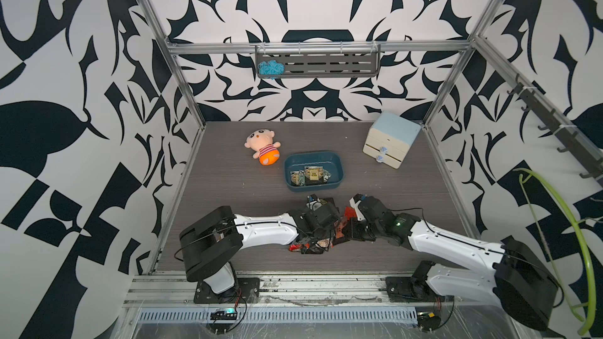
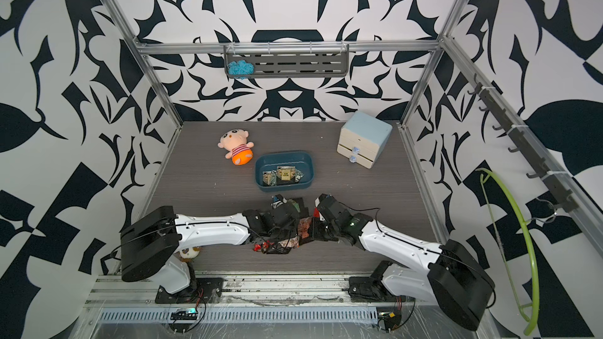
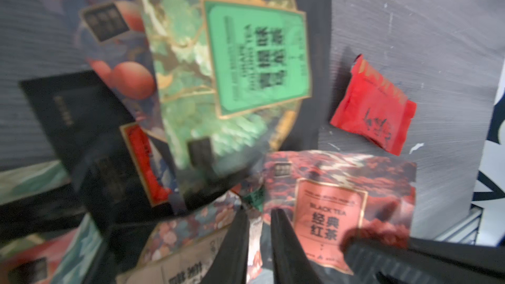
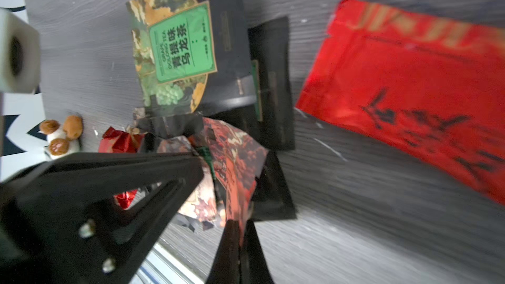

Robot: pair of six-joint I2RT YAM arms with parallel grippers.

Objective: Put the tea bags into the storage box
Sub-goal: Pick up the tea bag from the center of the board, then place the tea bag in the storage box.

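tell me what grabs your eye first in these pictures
The bold black-and-white walls on three sides hit first. Next, the messy heap of tea bags at the front of the table, with the left arm and right arm bent over it. Behind sit the storage box, a few sachets inside, and a plush doll beside it.

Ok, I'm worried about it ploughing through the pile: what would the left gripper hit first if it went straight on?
Probably the green-labelled tea bag, which lies right ahead of the left gripper in its wrist view. The blur leaves the depth unclear.
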